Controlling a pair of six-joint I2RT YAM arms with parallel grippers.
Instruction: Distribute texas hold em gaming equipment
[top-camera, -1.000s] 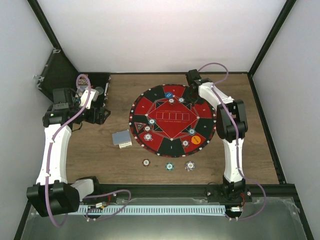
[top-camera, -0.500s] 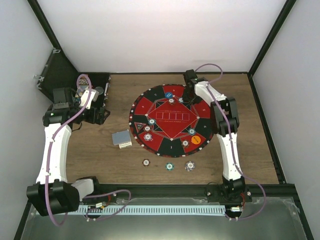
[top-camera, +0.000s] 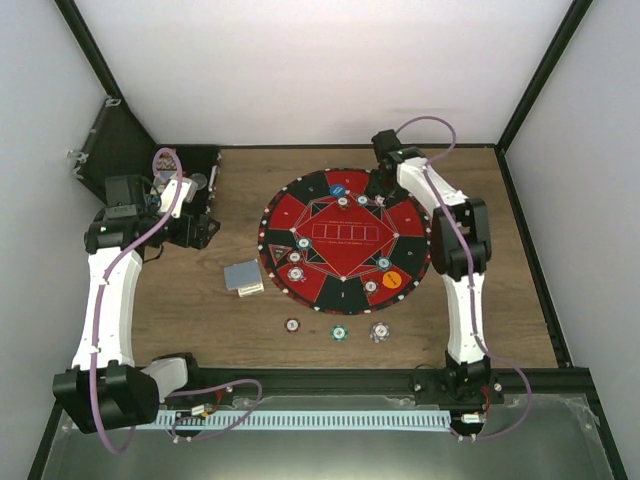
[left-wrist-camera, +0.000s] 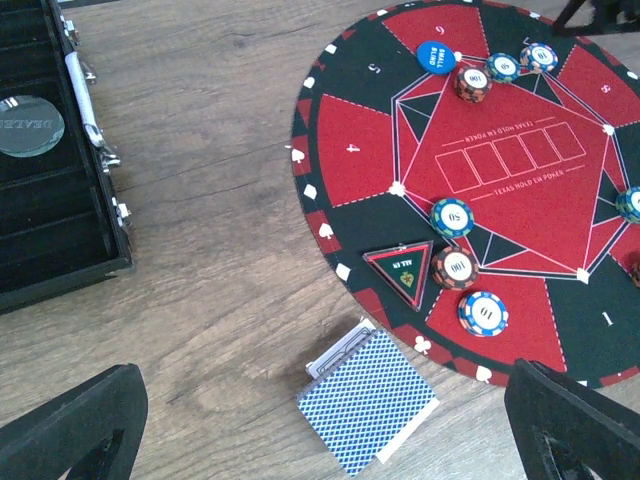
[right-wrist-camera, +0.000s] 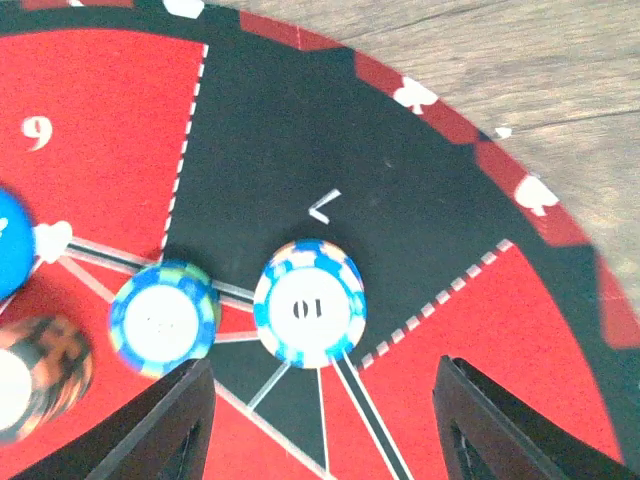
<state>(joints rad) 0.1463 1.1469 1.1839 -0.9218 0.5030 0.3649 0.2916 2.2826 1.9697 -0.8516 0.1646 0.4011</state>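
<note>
The right tool (right-wrist-camera: 322, 368) hangs low over the upper edge of the round red-and-black mat (top-camera: 345, 255), its two dark fingers (right-wrist-camera: 165, 430) spread wide and holding nothing. In the right wrist view a blue-and-white chip marked 10 (right-wrist-camera: 308, 303) lies flat on the mat just above the gap between them, touching neither. A paler blue-and-green chip (right-wrist-camera: 163, 317) lies just to its left, and a blurred dark chip (right-wrist-camera: 30, 375) at the left edge of the frame. The left tool (top-camera: 205, 230) is likewise open wide and empty, held over the worktop (top-camera: 510, 300) at the left of the top view, beside a black case (left-wrist-camera: 50, 220) in which a clear round dealer disc (left-wrist-camera: 28, 125) lies. In the left wrist view a deck of cards (left-wrist-camera: 368, 400) with a blue-patterned back lies on the wood at lower centre, just off the mat's lower-left rim, a few cards skewed out beneath it. On the mat near it are a triangular all-in marker (left-wrist-camera: 400, 268), a 50 chip (left-wrist-camera: 452, 217), a 100 chip (left-wrist-camera: 455, 267) and a striped blue chip (left-wrist-camera: 483, 313). A blue button (left-wrist-camera: 436, 55) sits near the mat's top rim. An orange button (top-camera: 392, 280) lies at the mat's lower right in the top view, and three loose chips (top-camera: 339, 333) lie in a row on the bare wood below the mat.
</note>
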